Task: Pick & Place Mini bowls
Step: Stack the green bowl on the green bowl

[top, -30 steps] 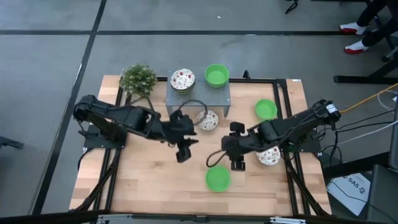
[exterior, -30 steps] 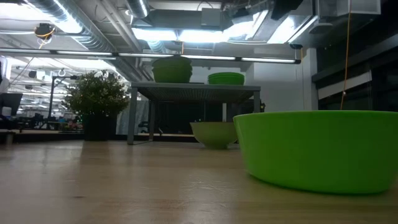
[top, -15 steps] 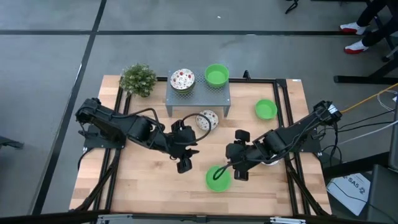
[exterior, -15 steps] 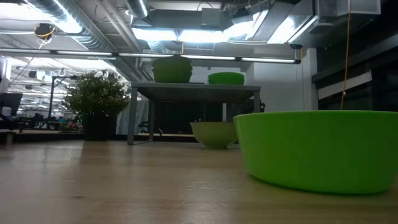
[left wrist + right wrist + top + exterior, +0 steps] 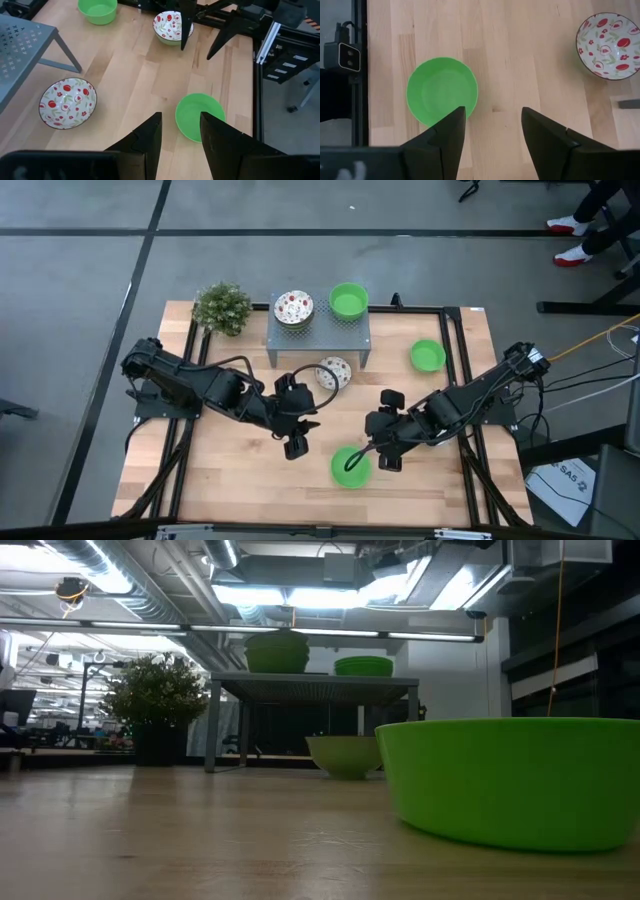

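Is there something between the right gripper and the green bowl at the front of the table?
Nothing visible. The right gripper is open, right beside the green bowl, with one finger over its rim. The patterned bowl and the left gripper are off to the side.

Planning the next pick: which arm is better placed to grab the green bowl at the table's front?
Right. The right gripper, open, hangs at the green bowl, one finger over its rim. The left gripper, also open, is farther away.
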`<act>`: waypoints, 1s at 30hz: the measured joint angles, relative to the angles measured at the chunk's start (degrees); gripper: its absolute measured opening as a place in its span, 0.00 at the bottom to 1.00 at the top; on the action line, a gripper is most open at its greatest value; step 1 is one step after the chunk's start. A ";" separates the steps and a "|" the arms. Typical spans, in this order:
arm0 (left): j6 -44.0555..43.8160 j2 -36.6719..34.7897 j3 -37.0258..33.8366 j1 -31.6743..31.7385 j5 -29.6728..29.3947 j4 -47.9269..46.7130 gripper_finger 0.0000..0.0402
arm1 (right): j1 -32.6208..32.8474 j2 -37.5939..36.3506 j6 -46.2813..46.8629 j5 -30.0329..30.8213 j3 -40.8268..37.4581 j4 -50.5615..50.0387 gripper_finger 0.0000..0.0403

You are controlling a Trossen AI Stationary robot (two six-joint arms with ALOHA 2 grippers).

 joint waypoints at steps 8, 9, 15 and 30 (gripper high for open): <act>0.00 0.00 0.00 0.00 0.02 0.00 0.31 | 0.00 0.00 0.79 0.00 0.00 -0.26 0.48; 0.00 0.00 0.00 -0.02 0.02 0.00 0.31 | 0.00 0.01 0.76 0.00 0.00 -0.26 0.48; 0.08 0.00 0.00 -0.35 0.04 0.00 0.31 | 0.16 0.00 1.28 -0.04 0.00 -0.26 0.48; 6.71 2.56 -0.02 -1.16 1.47 0.02 0.31 | 5.81 0.00 5.60 3.35 0.00 -1.44 0.48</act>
